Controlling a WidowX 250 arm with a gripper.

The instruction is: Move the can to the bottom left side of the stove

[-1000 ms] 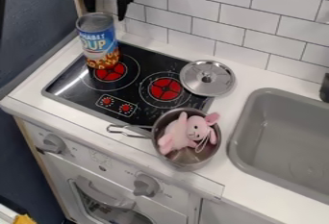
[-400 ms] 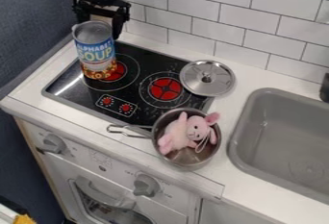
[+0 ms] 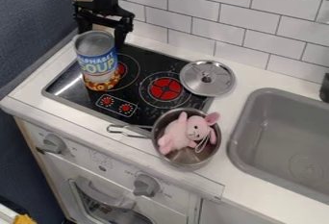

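Note:
The black gripper (image 3: pixel 104 21) hangs at the upper left, directly behind the can and close to its top. The tall soup can (image 3: pixel 99 64), with a blue label and a grey top, stands nearly upright over the left part of the black stove top (image 3: pixel 77 93). It covers much of the rear left red burner and hides the lower part of the gripper. The can's base is just up and left of the two small red knob marks.
A silver lid (image 3: pixel 208 78) lies at the stove's right rear. A metal pot (image 3: pixel 186 159) holding a pink plush toy (image 3: pixel 193 130) sits at the front right, its handle pointing left. The grey sink (image 3: pixel 279 143) is farther right; a tiled wall (image 3: pixel 247 14) runs behind.
The can has moved down in the view, toward the stove's front edge, covering more of the rear left burner. The gripper has come down behind it.

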